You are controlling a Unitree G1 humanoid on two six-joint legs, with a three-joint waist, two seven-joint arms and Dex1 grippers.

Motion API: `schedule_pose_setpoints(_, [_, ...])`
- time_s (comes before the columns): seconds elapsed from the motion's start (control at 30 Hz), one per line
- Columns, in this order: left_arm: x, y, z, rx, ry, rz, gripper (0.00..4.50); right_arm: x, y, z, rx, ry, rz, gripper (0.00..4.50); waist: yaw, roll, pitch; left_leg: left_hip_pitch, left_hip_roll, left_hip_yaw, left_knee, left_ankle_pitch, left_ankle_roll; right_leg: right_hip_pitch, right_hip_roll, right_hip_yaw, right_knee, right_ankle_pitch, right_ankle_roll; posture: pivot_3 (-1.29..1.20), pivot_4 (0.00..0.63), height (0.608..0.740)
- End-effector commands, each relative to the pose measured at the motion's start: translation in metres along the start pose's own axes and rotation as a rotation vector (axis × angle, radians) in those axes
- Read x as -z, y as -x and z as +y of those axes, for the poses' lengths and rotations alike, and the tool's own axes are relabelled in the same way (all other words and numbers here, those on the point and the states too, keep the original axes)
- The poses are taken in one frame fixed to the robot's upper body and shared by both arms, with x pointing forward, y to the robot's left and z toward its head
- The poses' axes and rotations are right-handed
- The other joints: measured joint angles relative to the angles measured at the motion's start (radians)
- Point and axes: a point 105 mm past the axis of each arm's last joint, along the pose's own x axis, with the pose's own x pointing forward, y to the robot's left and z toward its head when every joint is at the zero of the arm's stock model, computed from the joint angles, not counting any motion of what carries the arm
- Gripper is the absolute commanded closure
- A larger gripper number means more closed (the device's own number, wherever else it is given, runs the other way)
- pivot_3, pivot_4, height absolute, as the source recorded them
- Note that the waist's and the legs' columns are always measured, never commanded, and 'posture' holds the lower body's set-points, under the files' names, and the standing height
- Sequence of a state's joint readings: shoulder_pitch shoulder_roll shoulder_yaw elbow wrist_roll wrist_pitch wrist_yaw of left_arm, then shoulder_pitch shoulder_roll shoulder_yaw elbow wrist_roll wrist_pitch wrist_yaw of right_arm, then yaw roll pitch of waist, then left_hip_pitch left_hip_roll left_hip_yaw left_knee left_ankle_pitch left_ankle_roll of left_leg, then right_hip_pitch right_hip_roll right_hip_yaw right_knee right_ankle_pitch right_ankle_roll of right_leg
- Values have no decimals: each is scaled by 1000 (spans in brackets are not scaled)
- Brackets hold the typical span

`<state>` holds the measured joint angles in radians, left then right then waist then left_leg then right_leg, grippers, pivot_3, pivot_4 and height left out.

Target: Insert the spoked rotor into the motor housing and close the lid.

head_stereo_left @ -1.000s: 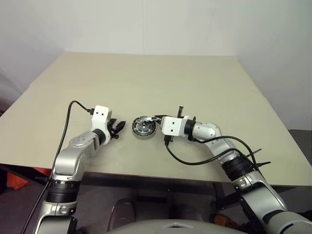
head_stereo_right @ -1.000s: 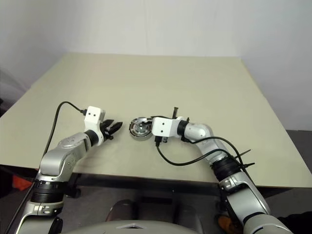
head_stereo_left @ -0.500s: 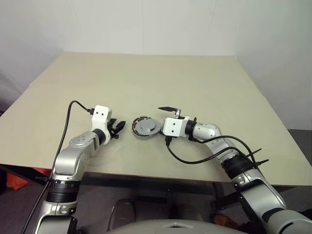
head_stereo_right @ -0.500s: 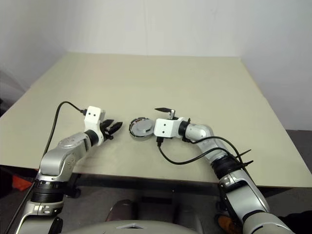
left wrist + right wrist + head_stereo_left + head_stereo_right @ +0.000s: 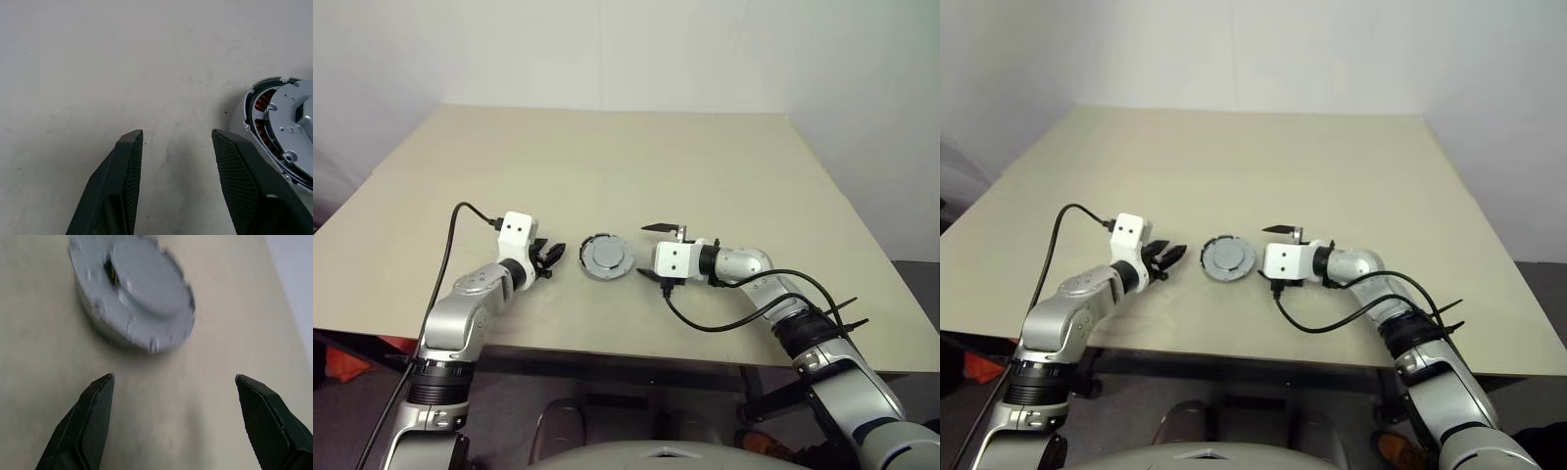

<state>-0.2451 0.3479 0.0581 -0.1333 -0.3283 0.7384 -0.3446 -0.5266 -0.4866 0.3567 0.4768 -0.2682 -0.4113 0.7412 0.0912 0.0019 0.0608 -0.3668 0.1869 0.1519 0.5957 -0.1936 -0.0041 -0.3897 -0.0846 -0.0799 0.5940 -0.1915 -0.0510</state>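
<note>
Beige table (image 5: 705, 166) against a plain white wall; one motor housing (image 5: 606, 257), two grippers.
Left gripper (image 5: 551, 257) sits just left of the housing, fingers partly apart, holding nothing. Housing lies flat near the front edge, grey lid (image 5: 146, 284) facing up, round, no long axis; copper windings (image 5: 263, 103) show under the rim. Right gripper (image 5: 655, 252) rests beside it, spread wide, empty.

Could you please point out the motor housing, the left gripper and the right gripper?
motor housing (image 5: 607, 257): left eye view, grey lid face.
left gripper (image 5: 555, 257): left eye view, between its fingertips.
right gripper (image 5: 174, 384): right wrist view, between its fingertips.
</note>
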Motion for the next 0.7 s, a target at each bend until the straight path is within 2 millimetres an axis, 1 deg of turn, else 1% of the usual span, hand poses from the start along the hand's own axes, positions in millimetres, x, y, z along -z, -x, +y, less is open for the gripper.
schedule_pose_setpoints(0.03, [-17,0,-2,11,-33,-57,2130,15,13,-27,73,-9,83,45,-1,0,0,0,0,0,0,0,0,0,0,0,0,0,0,0,0,740])
schedule_pose_setpoints(0.07, [-18,0,-2,12,-33,-59,2130,17,17,-39,114,-36,100,45,-1,0,0,0,0,0,1,0,0,0,0,0,0,0,0,0,0,740])
schedule_pose_setpoints(0.1, [-18,1,-1,12,-32,-61,2130,15,19,-53,171,-96,91,45,-1,0,0,1,0,0,1,0,0,0,0,0,1,0,0,0,0,740])
schedule_pose_setpoints(0.13, [-19,1,0,12,-32,-62,2130,13,19,-61,206,-142,79,45,-1,0,0,1,0,0,2,0,0,0,0,0,3,0,0,0,0,740])
schedule_pose_setpoints(0.17, [-19,2,0,12,-32,-62,2130,6,19,-72,253,-236,37,45,-1,0,0,1,-1,0,3,0,0,0,0,1,4,0,0,0,0,740])
schedule_pose_setpoints(0.2, [-19,2,0,12,-32,-63,2130,1,18,-78,276,-300,7,45,-3,0,0,1,-1,0,3,0,0,0,-1,1,5,0,0,0,0,740])
schedule_pose_setpoints(0.23, [-19,2,1,12,-32,-63,2130,-9,17,-87,308,-407,-55,45,-6,0,0,2,0,0,3,0,0,-1,0,2,7,0,0,0,0,740])
schedule_pose_setpoints(0.27, [-19,2,1,11,-32,-64,2130,-22,16,-98,340,-537,-147,45,-10,0,0,3,0,0,3,0,-1,-1,0,2,8,0,0,0,0,740])
schedule_pose_setpoints(0.3, [-19,2,1,11,-33,-64,2130,-32,15,-104,350,-621,-207,45,-15,0,0,3,0,0,3,1,-1,-2,0,2,10,0,-1,0,0,740])
schedule_pose_setpoints(0.33, [-19,2,1,10,-33,-65,2130,-42,13,-105,333,-699,-270,45,-20,0,0,2,1,0,3,1,-2,-3,0,2,11,-1,-2,0,0,740])
schedule_pose_setpoints(0.37, [-19,2,1,10,-33,-66,2130,-48,11,-104,310,-739,-301,45,-22,0,0,2,1,0,2,2,-3,-4,1,2,12,-1,-2,0,0,740])
schedule_pose_setpoints(0.5, [-20,3,1,10,-33,-67,2130,-59,-2,-74,158,-747,-316,45,-16,0,0,0,1,-1,2,2,-4,-5,1,1,12,-1,-3,0,0,740])
schedule_pose_setpoints(0.63, [-19,5,4,4,-36,-64,2130,-69,-14,-50,37,-703,-318,45,-14,0,0,1,1,-1,2,2,-4,-4,0,1,12,-2,-2,0,0,740])
schedule_pose_setpoints(0.7, [-19,6,5,1,-37,-64,2130,-74,-17,-40,-16,-688,-328,45,-15,0,0,1,1,-1,2,3,-5,-5,0,1,12,-2,-2,0,0,740])
